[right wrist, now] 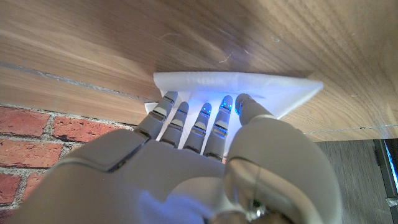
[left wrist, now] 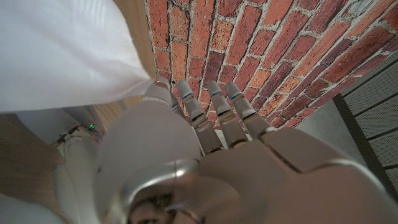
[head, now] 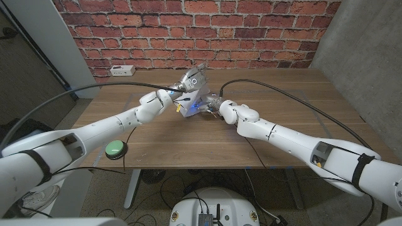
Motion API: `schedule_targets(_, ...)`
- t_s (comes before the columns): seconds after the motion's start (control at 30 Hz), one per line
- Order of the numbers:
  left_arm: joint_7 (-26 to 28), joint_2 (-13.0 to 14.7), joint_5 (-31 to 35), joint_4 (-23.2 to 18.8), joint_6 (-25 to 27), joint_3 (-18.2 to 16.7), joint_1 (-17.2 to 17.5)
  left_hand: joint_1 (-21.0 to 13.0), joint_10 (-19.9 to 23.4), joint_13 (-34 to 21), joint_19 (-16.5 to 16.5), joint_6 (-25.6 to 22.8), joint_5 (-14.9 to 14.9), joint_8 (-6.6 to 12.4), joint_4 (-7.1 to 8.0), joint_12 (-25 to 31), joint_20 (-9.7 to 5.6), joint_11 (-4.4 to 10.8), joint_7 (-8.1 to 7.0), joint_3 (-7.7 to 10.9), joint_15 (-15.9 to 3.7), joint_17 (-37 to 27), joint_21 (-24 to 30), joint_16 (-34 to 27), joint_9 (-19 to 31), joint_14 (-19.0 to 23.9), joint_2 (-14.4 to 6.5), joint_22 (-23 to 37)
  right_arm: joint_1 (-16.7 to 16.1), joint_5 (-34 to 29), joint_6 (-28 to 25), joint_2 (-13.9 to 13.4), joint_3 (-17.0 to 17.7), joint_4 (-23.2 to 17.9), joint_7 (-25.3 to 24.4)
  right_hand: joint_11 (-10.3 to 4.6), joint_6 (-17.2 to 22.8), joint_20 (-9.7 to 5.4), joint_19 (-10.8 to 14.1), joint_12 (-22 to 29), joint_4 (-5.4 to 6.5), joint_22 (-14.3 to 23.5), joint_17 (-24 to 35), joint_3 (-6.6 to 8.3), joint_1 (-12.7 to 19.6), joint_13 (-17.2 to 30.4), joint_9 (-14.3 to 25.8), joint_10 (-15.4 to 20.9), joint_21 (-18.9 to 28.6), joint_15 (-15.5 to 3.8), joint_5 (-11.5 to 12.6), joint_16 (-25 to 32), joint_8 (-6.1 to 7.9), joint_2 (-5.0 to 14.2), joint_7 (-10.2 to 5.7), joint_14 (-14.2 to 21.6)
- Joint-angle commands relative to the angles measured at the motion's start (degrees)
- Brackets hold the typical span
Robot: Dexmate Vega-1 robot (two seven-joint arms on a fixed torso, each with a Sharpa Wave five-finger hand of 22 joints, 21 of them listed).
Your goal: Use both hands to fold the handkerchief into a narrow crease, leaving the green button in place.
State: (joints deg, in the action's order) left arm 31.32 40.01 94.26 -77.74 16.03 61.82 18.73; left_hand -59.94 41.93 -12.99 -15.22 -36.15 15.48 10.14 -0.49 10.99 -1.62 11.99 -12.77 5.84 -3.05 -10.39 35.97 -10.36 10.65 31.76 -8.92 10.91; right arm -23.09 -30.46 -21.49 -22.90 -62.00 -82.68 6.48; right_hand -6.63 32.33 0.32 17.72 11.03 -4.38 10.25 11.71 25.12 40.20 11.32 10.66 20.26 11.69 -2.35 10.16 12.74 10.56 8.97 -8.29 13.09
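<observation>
Head view. Your two arms reach in from the bottom corners and meet just above the centre of the frame, over the wooden table [head: 282, 100]. The handkerchief [head: 191, 94], white, sits between the two hands at that meeting point; part of it rises off the table toward the brick wall [head: 188, 25]. Your left hand [head: 164, 97] touches the cloth's top corner; your right hand [head: 217, 108] touches its lower right side. The green button [head: 115, 149] lies on the table at lower left, beside your left forearm and well apart from the cloth. A small white box sits at the table's back edge, upper left.

Left wrist view. Your left hand [left wrist: 186, 143] points its fingers [left wrist: 214, 102] at the brick wall [left wrist: 280, 50]. A corner of the handkerchief [left wrist: 62, 50] ends at the thumb tip; the thumb and the nearest finger do not pinch that corner, and this hand is opening, letting go of the cloth.

Right wrist view. Your right hand [right wrist: 199, 162] lays its fingertips [right wrist: 205, 115] on the edge of the handkerchief [right wrist: 249, 87], which is partly lifted off the table [right wrist: 186, 37]. You cannot tell whether this hand grasps the cloth or merely presses on it.
</observation>
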Motion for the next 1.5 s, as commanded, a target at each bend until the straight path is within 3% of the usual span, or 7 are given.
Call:
schedule_targets(0.03,-1.3,-2.3,-0.2,0.4,6.4,0.9,1.4,4.7,-4.5,0.8,1.1,4.9,0.2,0.03,3.01,0.0,1.23,-0.12,-0.02,0.54,-9.57,-0.2,-0.8,-0.1,0.0,-2.5,-0.8,0.1,-0.3,-0.5,-1.7,-0.5,0.1,-1.5,1.0,0.59,0.2,0.45,0.2,0.1,-0.50,0.1,0.0,-0.25,0.2,0.1,0.2,0.2,0.6,-4.45,-0.2,0.2,0.21,-0.89,0.65,-0.1)
schedule_targets(0.13,-1.1,-2.8,-0.5,0.3,8.0,0.8,1.9,6.8,-5.9,0.9,1.5,6.1,-0.1,0.17,4.59,0.1,1.73,-0.10,-0.06,1.31,-9.68,-0.3,-0.9,-0.1,0.1,-3.4,-1.7,0.2,-0.4,-0.6,-2.2,-0.7,0.1,-2.0,1.1,0.60,0.2,0.49,0.4,0.1,-0.57,0.1,0.0,-0.32,0.1,0.1,0.2,0.2,0.6,-4.47,-0.2,0.2,0.21,-0.94,0.69,-0.1)
schedule_targets(0.33,-0.5,-2.4,-1.6,-1.0,8.3,0.8,2.7,7.0,-6.0,0.9,1.7,6.2,-0.2,0.19,4.80,0.1,1.83,-0.10,-0.04,1.59,-9.62,-0.3,-1.0,-0.2,0.1,-3.6,-1.8,0.2,-1.0,-1.6,-4.2,-2.0,0.6,-5.2,1.3,0.90,0.2,0.60,0.6,0.2,-0.68,0.1,0.0,-0.46,0.0,0.1,0.2,0.2,0.7,-4.38,-0.1,0.2,0.24,-0.92,0.87,0.0)
schedule_targets(0.93,-0.9,-0.6,-5.1,-5.5,10.5,-2.5,6.8,7.6,-6.1,0.9,1.7,6.2,-0.5,0.42,5.16,0.4,1.83,-0.10,-0.03,2.34,-9.66,-0.3,-1.0,-0.2,0.1,-4.1,-1.6,0.1,-8.7,-5.4,-18.3,-8.2,6.2,-20.9,-2.3,1.95,0.5,1.22,1.2,0.4,-0.76,0.1,-0.1,-1.76,-1.5,0.1,0.2,0.6,0.8,-4.13,-0.2,0.3,0.41,-2.04,1.38,0.6)
schedule_targets(1.27,-3.5,-0.7,-10.5,-8.4,10.4,-5.6,9.8,8.1,-6.2,1.0,0.2,5.9,-0.8,0.55,5.42,0.6,1.90,-0.14,-0.02,2.93,-9.57,-0.2,-0.5,-0.3,0.1,-4.1,-1.4,0.1,-13.5,-7.9,-27.3,-9.0,9.0,-26.4,-8.8,2.03,0.4,1.16,1.3,0.4,-0.39,0.1,0.1,-1.93,-2.2,0.1,0.2,0.6,0.7,-4.16,-0.1,0.4,0.36,-1.21,1.47,0.6)
schedule_targets(1.5,-7.3,-1.6,-15.0,-10.0,11.9,-7.9,12.2,10.3,-7.9,1.0,0.3,6.9,-1.7,0.28,6.59,0.3,2.30,-0.25,-0.02,3.08,-9.38,-0.3,-0.6,-0.4,0.0,-4.4,-1.0,0.1,-16.4,-5.9,-25.9,-8.2,11.2,-26.4,-15.5,1.91,0.4,1.10,1.4,0.4,-0.12,0.1,0.2,-1.91,-2.6,0.1,0.2,0.6,0.7,-4.26,0.0,0.5,0.34,-0.36,1.43,0.6)
